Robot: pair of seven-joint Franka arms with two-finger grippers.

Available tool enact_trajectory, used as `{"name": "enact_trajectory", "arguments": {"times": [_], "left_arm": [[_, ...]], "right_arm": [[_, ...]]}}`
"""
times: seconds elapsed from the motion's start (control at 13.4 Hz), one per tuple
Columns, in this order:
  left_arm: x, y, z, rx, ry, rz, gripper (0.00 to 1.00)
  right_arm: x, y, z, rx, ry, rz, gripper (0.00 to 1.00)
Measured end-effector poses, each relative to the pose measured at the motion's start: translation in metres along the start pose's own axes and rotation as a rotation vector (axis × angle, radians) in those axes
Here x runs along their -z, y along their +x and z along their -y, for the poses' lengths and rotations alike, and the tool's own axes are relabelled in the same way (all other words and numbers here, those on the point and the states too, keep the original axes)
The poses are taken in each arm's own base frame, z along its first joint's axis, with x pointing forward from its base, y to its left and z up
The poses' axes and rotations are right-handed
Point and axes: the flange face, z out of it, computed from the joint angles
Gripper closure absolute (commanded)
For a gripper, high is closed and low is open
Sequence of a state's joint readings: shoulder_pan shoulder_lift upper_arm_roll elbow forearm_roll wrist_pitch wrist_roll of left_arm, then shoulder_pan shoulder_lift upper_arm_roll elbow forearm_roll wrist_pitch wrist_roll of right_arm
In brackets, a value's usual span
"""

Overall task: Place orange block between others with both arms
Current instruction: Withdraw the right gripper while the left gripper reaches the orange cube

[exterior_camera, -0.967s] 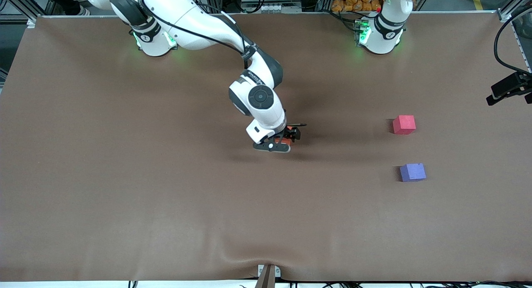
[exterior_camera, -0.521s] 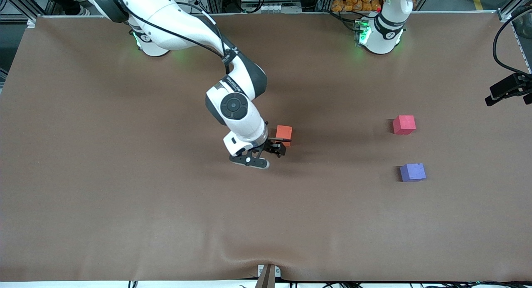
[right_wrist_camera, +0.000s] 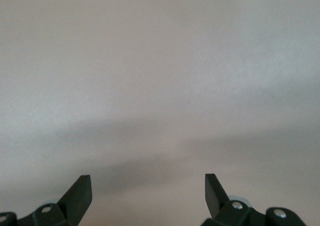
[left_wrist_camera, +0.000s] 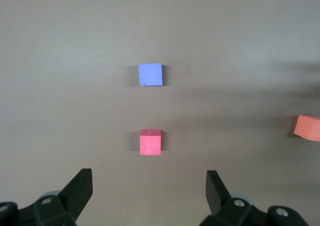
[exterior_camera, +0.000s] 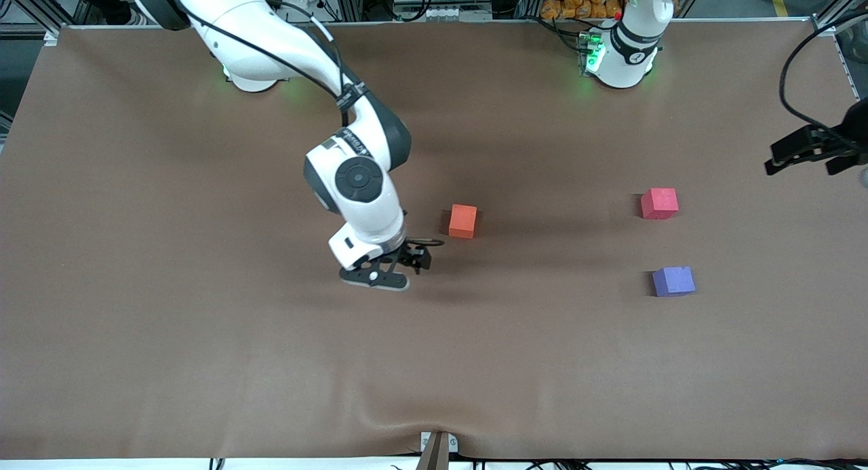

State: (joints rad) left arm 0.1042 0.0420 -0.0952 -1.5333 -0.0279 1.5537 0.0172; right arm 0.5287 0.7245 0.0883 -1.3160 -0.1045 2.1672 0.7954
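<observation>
The orange block (exterior_camera: 462, 221) (left_wrist_camera: 306, 127) sits alone on the brown table near its middle. The pinkish-red cube (exterior_camera: 659, 203) (left_wrist_camera: 150, 142) and the blue-purple cube (exterior_camera: 673, 281) (left_wrist_camera: 150, 75) lie toward the left arm's end, with a gap between them; the blue-purple one is nearer the front camera. My right gripper (exterior_camera: 417, 256) (right_wrist_camera: 148, 181) hangs open and empty well above the table, beside the orange block toward the right arm's end. My left gripper (left_wrist_camera: 149, 178) is open and empty, high over the table, looking down on all three cubes.
The brown mat (exterior_camera: 203, 334) has a small ridge at its front edge by a clamp (exterior_camera: 437, 446). Both arm bases (exterior_camera: 620, 56) stand along the back edge. Black hardware with a cable (exterior_camera: 810, 151) hangs at the left arm's end.
My right gripper has drawn away from the orange block toward the right arm's end, leaving the block uncovered on the table. The black hardware at the left arm's end shifted slightly.
</observation>
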Motion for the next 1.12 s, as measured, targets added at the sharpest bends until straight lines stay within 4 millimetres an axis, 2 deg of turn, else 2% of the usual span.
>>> {"name": "enact_trajectory", "arguments": {"times": [0.22,0.37,0.45,0.6,0.82,0.89,1.12], "left_arm": [[-0.018,0.008,-0.034,0.002,-0.003,0.033,0.0],[-0.041,0.016,-0.082,0.05,-0.005,0.059,0.0],[-0.057,0.02,-0.115,0.075,-0.004,0.068,0.0],[-0.099,0.023,-0.194,0.107,0.0,0.093,0.0],[-0.173,0.011,-0.322,0.155,-0.001,0.103,0.0],[-0.197,0.005,-0.357,0.133,-0.001,0.104,0.0],[-0.271,-0.013,-0.442,0.034,-0.028,0.073,0.0]], "right_arm": [[0.012,0.023,-0.032,0.05,-0.033,0.019,0.0],[0.025,0.042,-0.061,0.087,-0.048,0.027,0.0],[0.033,0.051,-0.077,0.11,-0.055,0.03,0.0],[0.043,0.062,-0.109,0.147,-0.065,0.036,0.0],[0.058,0.07,-0.157,0.2,-0.081,0.05,0.0],[0.065,0.073,-0.176,0.224,-0.085,0.053,0.0],[0.09,0.081,-0.248,0.278,-0.106,0.083,0.0]]}}
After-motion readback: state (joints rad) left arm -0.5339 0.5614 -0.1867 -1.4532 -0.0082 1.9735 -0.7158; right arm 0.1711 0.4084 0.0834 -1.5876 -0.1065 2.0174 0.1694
